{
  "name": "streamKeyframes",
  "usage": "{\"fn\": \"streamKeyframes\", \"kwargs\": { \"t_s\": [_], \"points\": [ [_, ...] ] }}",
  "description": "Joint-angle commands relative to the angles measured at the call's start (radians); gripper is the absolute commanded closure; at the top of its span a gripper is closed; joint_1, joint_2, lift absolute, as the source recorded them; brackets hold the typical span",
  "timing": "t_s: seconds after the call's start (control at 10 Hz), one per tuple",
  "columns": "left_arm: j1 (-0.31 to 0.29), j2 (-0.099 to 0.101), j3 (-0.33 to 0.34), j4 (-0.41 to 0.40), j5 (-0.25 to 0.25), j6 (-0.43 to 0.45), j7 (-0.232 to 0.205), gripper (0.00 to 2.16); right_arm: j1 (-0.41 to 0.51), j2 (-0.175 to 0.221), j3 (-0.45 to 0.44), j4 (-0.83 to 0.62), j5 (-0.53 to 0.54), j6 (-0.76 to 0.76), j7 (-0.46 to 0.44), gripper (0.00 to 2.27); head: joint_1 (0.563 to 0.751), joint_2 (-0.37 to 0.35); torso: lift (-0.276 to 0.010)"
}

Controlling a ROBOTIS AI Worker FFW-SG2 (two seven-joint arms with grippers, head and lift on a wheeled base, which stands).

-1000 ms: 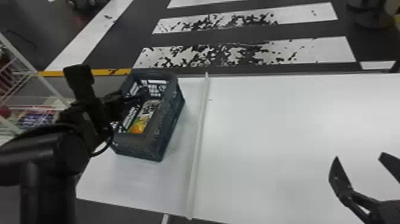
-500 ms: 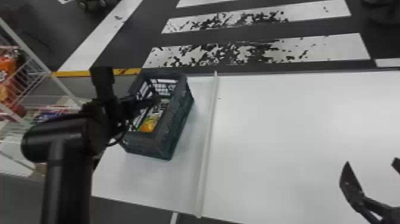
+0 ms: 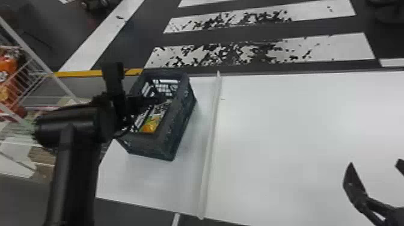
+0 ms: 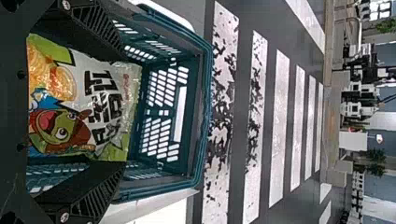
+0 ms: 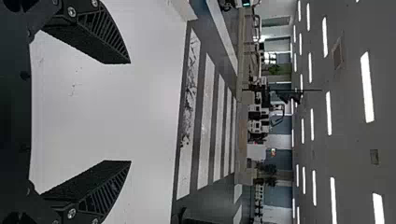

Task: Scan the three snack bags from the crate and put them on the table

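Your left pincer [image 4: 122, 111] gapes, empty, over the glossy green-and-white snack bag [image 4: 88, 107] at eleven o'clock; your right pincer [image 5: 130, 112] gapes empty. Off-centre closing could make the bag slip.

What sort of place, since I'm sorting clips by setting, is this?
Probably an indoor robot test or demo hall: rows of ceiling lights, crosswalk-like stripes on the floor, and a wire rack near the white table.

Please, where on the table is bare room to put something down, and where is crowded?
The widest bare patch on the white table lies between the pale raised strip and black right gripper; a smaller one, between the dark green plastic crate and the near edge. Crowded: inside the crate, black left gripper open over a colourful snack bag.
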Motion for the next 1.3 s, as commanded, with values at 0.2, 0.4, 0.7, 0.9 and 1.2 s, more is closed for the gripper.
{"fn": "streamKeyframes", "kwargs": {
  "t_s": [0.2, 0.4, 0.7, 0.9, 1.2],
  "points": [
    [-0.057, 0.016, -0.039, 0.074, -0.033, 0.009, 0.0, 0.09, -0.002, -0.005, -0.003, -0.004, -0.002, -0.004, -0.005, 0.13, 0.695, 0.284, -0.094],
    [-0.094, 0.025, -0.054, 0.128, -0.055, 0.021, -0.001, 0.09, 0.001, -0.009, -0.003, -0.007, -0.005, -0.01, -0.007, 0.13, 0.695, 0.289, -0.094],
    [-0.16, 0.03, -0.094, 0.238, -0.09, 0.036, -0.011, 0.09, 0.008, -0.014, -0.003, -0.021, -0.008, -0.019, -0.012, 0.13, 0.695, 0.299, -0.094],
    [-0.209, 0.028, -0.122, 0.292, -0.118, 0.052, -0.023, 0.09, 0.012, -0.02, -0.003, -0.03, -0.011, -0.022, -0.019, 0.13, 0.695, 0.297, -0.094],
    [-0.255, 0.02, -0.15, 0.368, -0.144, 0.064, -0.041, 0.17, 0.017, -0.029, 0.002, -0.047, -0.02, -0.025, -0.022, 0.13, 0.695, 0.296, -0.094]
  ]
}}
